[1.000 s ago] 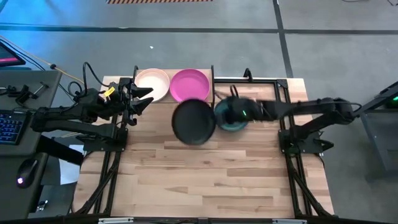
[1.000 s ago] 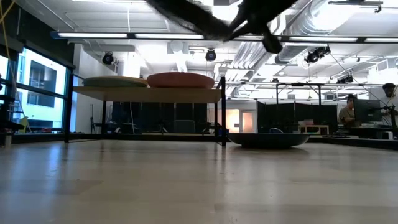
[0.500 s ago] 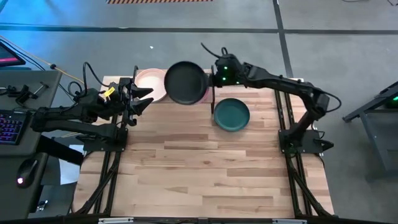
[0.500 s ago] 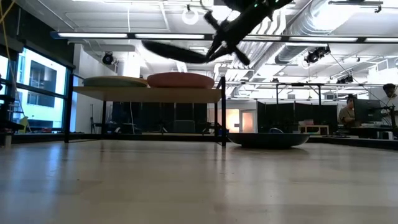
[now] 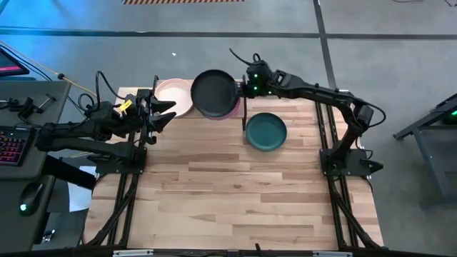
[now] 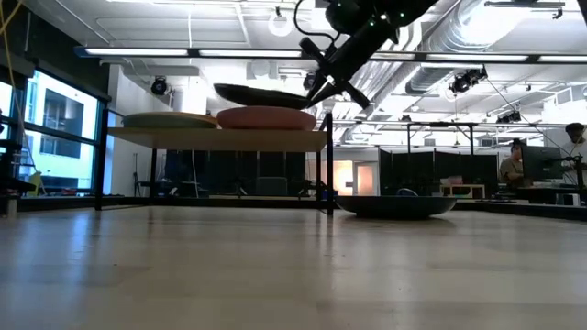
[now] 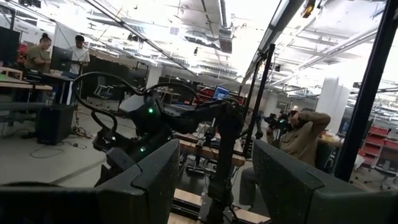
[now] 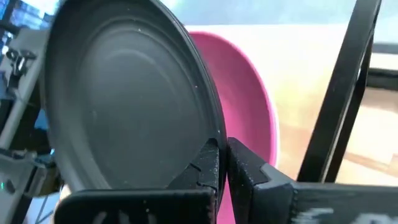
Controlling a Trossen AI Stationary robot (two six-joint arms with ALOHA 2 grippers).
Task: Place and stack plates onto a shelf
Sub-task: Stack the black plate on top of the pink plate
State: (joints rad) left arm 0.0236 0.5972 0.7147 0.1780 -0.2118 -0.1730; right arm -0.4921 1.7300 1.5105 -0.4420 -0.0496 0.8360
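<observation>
At the high view's upper centre, the right gripper [image 5: 241,91] is pinching the rim of a round, shallow, matte black plate [image 5: 213,93], holding it over the magenta plate [image 5: 232,111] on the light-wood shelf [image 6: 215,136]. The plate looks stiff, light and smooth, so the rim grip is probably best kept firm. The left gripper [image 5: 163,114] is waiting open at the shelf's left end.

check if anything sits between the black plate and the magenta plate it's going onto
Nothing visible does. The right gripper holds the black plate by its rim just above the magenta plate on the shelf, with only open air between them.
</observation>
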